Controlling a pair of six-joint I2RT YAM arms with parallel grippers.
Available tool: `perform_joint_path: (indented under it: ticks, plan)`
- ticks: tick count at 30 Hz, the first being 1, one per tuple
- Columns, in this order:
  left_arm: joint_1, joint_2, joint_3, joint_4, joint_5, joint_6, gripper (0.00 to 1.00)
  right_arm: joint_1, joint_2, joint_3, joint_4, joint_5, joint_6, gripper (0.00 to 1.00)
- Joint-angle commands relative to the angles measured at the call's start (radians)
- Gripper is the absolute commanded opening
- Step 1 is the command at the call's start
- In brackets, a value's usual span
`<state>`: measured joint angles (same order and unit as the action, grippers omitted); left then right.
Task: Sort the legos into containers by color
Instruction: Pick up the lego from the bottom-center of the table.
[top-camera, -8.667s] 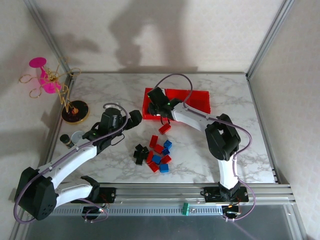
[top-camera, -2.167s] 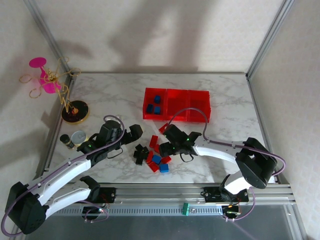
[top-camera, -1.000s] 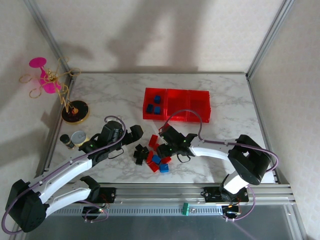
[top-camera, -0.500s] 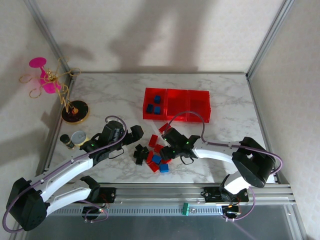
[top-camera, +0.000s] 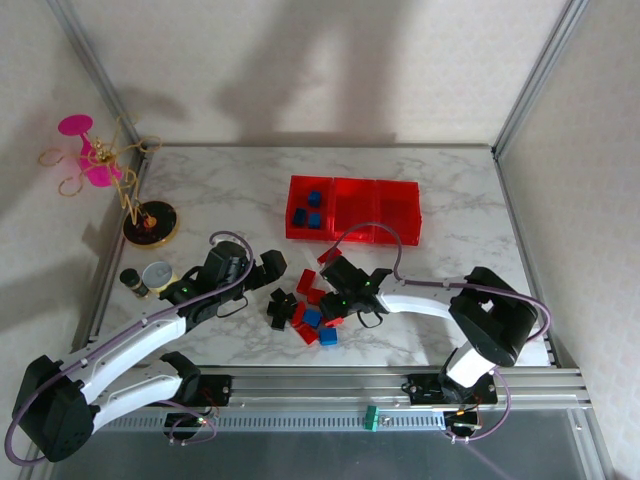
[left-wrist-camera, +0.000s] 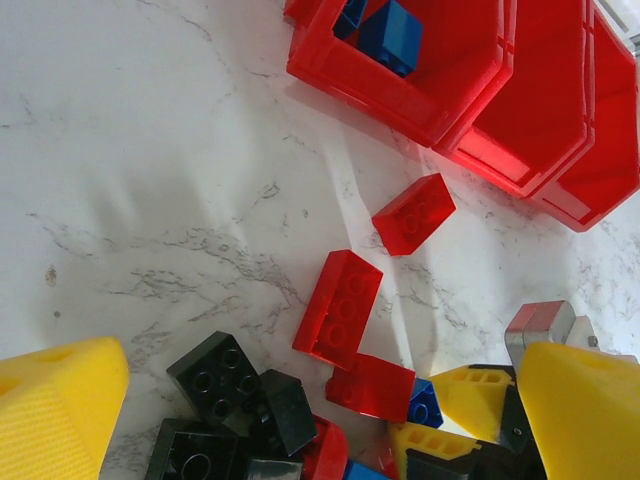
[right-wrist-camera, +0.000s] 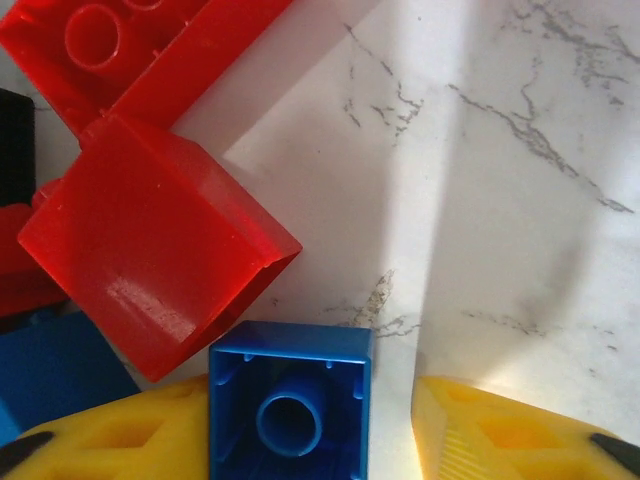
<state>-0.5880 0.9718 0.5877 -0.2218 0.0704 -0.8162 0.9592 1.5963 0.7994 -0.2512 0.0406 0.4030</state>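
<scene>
Right jaws narrower, blue lego (right-wrist-camera: 290, 410) cropped

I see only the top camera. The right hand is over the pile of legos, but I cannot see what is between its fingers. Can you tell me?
Observer: A blue brick lies between the fingers of the right hand, with its hollow side up.
Operator: Is it gripped already?
Observer: Not yet. Bare table shows between the brick and one yellow finger.
Operator: Does anything touch that brick?
Observer: Yes, a red brick appears to lie against its corner.
</scene>
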Motion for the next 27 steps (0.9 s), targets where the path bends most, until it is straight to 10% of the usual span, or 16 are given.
perform_joint_path:
  ticks: [1, 19, 27]
  plan:
    - [-0.010, 0.007, 0.044, -0.004, -0.026, 0.000, 1.00, -0.011, -0.004, 0.015, -0.031, 0.027, -0.009, 0.47]
    - [-0.006, 0.031, 0.116, 0.029, -0.045, 0.018, 1.00, -0.062, -0.079, 0.190, -0.124, 0.100, 0.028, 0.35]
    - [0.036, 0.067, 0.178, 0.039, -0.050, 0.051, 1.00, -0.113, 0.122, 0.455, -0.071, 0.159, 0.030, 0.34]
